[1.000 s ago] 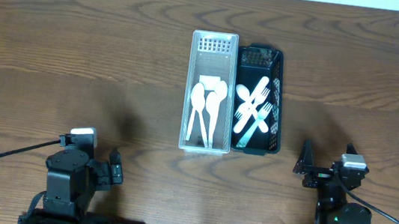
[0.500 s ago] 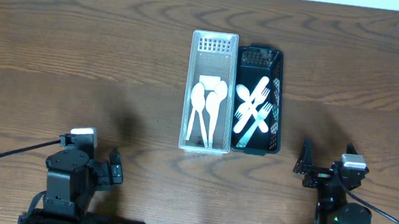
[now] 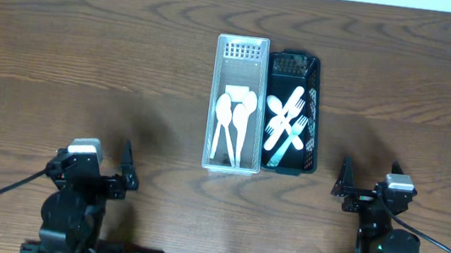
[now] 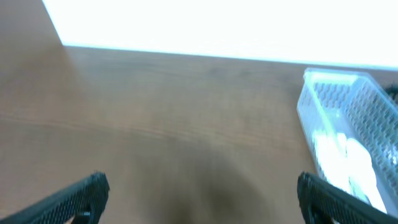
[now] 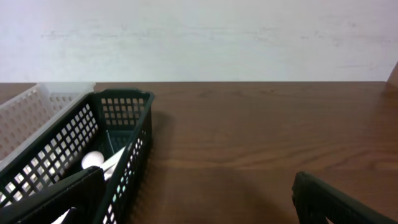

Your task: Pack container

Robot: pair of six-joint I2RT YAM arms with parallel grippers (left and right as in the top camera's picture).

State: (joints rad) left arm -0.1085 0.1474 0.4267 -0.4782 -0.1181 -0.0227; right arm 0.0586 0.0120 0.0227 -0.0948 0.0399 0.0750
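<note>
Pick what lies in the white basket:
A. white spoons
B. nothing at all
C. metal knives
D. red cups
A: the overhead view shows white spoons lying lengthwise inside the white basket, which stands beside the black basket.

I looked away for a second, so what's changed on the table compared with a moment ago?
The left gripper moved a little forward over the table as its arm swivelled; it is open and holds nothing. The right gripper, the white basket, the black basket and the cutlery stayed put.
</note>
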